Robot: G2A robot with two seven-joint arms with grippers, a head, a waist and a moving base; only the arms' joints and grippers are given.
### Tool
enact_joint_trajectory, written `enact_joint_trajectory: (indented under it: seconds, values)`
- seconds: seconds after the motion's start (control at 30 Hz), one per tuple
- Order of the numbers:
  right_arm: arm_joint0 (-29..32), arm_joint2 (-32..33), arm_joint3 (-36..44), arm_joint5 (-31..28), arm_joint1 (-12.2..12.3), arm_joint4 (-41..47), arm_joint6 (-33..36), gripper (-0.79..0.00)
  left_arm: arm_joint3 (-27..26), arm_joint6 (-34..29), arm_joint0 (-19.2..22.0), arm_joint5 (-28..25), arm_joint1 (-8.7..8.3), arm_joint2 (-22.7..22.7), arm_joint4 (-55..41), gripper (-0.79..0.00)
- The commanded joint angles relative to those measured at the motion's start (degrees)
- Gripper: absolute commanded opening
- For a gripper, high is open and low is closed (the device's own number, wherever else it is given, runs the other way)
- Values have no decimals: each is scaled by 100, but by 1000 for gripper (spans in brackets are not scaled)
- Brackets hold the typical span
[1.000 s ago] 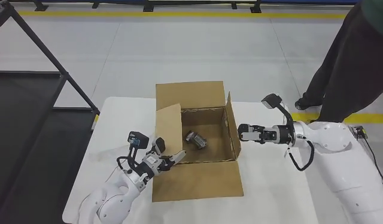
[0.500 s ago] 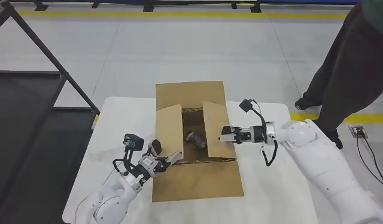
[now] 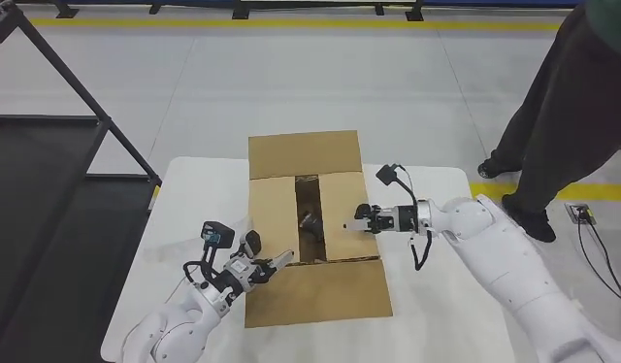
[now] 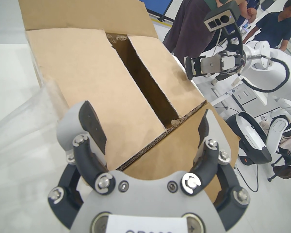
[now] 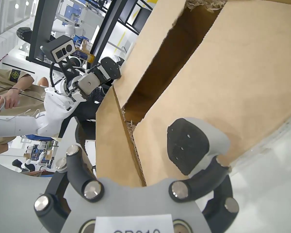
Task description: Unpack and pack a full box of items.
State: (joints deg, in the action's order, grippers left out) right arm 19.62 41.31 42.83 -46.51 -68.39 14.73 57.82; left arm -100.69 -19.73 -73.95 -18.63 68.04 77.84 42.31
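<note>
Nearest, the box's front flap point(image 3: 320, 290) lies flat out toward the table's point(image 3: 194, 198) near edge. Just beside its left corner is the left gripper point(image 3: 272, 253), fingers spread wide and holding nothing. Beyond, the left flap point(image 3: 275, 217) and right flap point(image 3: 342, 208) are folded down over the box point(image 3: 254, 266), with a narrow slot between them. An item point(image 3: 310, 224) shows dark inside that slot. The right gripper point(image 3: 351, 219) rests on the right flap. It looks spread open, with one pad on the card and the other finger hidden behind it. The back flap point(image 3: 303, 152) is open at the far edge.

Risks, as I judge them: the left flap is unheld and may spring up. The right one would likely do the same if the pressing eases before the front flap comes over. A sideways push could slide the box, since nothing braces it.

There is bare table to the left of the box and less to the right, under the arm. The far edge is close behind.
</note>
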Motion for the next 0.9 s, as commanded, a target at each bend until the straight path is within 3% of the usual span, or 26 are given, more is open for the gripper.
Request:
enact_joint_trajectory:
  seconds: [0.0, 0.4, 0.6, 0.87]
  values:
    - [6, 56, 31, -89, 34, 4, -94, 0, -13, 11, -13, -6, -3, 0, 11, 0]
    - [389, 819, 91, -105, 580, 129, -109, 0, -103, 71, -121, 9, -19, 12, 83, 0]
    - [692, 719, 649, 507, 734, 120, 503, 0, -141, 100, -129, 25, -23, -5, 135, 0]
    - [834, 454, 1210, 652, 806, 251, 648, 0, -189, 125, -128, 49, -37, 59, 198, 0]
